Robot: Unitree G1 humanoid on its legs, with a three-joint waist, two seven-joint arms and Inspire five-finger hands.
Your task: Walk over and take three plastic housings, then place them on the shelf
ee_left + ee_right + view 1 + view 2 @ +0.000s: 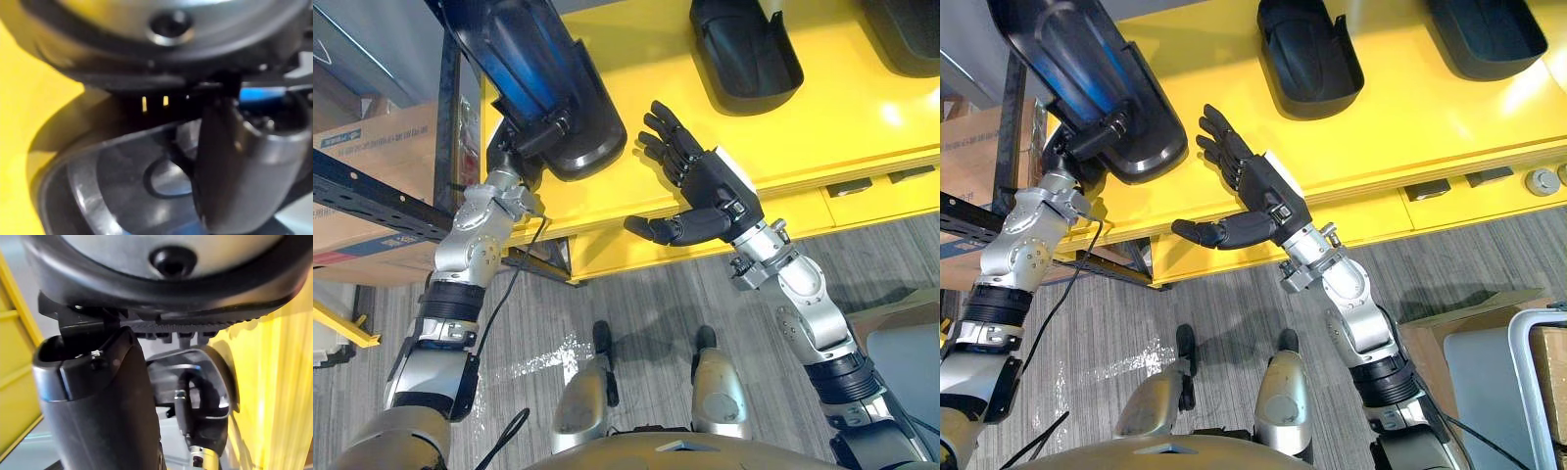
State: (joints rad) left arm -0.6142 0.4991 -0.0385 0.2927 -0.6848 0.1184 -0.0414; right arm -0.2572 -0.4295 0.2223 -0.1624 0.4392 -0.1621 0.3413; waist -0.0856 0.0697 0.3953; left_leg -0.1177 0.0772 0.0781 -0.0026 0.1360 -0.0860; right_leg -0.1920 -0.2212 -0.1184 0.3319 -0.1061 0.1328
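Housing of glossy black curved plastic (pixel 558 88) overhangs the yellow table's (pixel 646 59) left end, left hand (pixel 514 157) clamped on its rim; right hand (pixel 715 186), fingers spread, above the table's front edge.

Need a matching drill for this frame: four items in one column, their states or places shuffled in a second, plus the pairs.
Column 1
1. left robot hand
2. right robot hand
3. middle housing
4. cardboard box

Column 2
A. lies untouched on the yellow shelf
B. open, fingers spread, holding nothing
C. off the shelf, on the robot's left
D. curled on the near end of the leftmost housing

Pairs: 1-D, 2-B, 3-A, 4-C
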